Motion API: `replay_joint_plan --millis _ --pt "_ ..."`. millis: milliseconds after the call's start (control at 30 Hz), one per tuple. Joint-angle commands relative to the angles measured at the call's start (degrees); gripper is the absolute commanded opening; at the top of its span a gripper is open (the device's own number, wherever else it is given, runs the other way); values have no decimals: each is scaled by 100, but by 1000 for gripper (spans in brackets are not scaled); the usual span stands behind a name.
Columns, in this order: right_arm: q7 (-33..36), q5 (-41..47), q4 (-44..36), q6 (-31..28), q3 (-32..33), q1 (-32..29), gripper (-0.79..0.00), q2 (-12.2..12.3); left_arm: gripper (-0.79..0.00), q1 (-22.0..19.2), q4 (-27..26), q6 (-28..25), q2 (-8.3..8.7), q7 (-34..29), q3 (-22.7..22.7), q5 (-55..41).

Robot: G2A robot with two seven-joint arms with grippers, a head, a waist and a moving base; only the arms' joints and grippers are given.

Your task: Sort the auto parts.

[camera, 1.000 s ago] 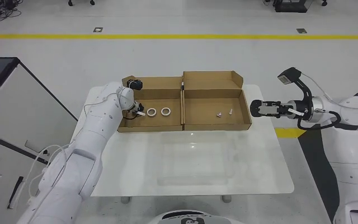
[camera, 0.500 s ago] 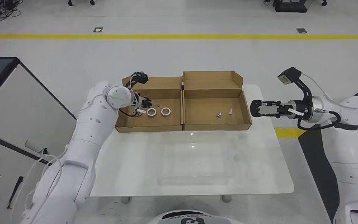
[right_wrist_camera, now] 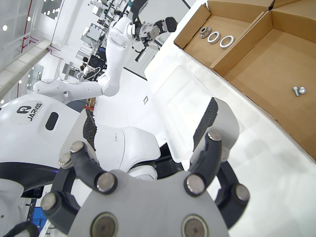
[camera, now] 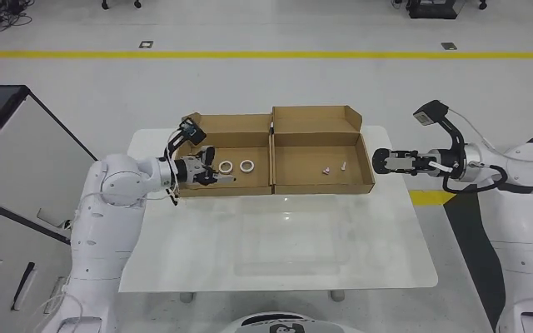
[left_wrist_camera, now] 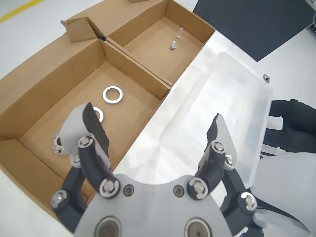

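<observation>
Two open cardboard boxes stand side by side at the table's far edge. The left box (camera: 225, 179) holds two metal rings (camera: 226, 167) (camera: 246, 166) and a flanged hub (left_wrist_camera: 58, 145). Two small bolts (camera: 326, 170) (camera: 342, 165) lie in the right box (camera: 321, 181). My left gripper (camera: 200, 169) hangs open over the left box's near-left corner with nothing between its fingers; one finger (left_wrist_camera: 93, 124) hides part of a ring (left_wrist_camera: 100, 114). My right gripper (camera: 379, 160) stands open and empty just off the right box's right wall. The right wrist view takes in the rings (right_wrist_camera: 213, 37), the hub (right_wrist_camera: 204, 32) and the bolts (right_wrist_camera: 298, 91).
A clear plastic tray (camera: 287, 241) sits on the white table (camera: 375, 266) in front of the boxes; the left wrist view shows the tray (left_wrist_camera: 222, 104) too. A cardboard flap (camera: 191, 119) sticks up at the left box's far-left corner.
My left arm has swung its elbow outward and its gripper has risen from beside the rings to above the left box's near-left corner. The right arm has not moved.
</observation>
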Motion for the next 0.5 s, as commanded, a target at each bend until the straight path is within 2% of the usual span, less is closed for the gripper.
replay_joint_plan --millis 0,200,467 --pt "0 0 0 0 0 0 0 0 0 243 -324 -75 91 81 -101 -161" --pt "0 0 0 0 0 0 0 0 0 646 -775 -324 367 330 -377 -566" --pt "0 0 0 0 0 0 0 0 0 661 -789 -334 382 340 -386 -580"
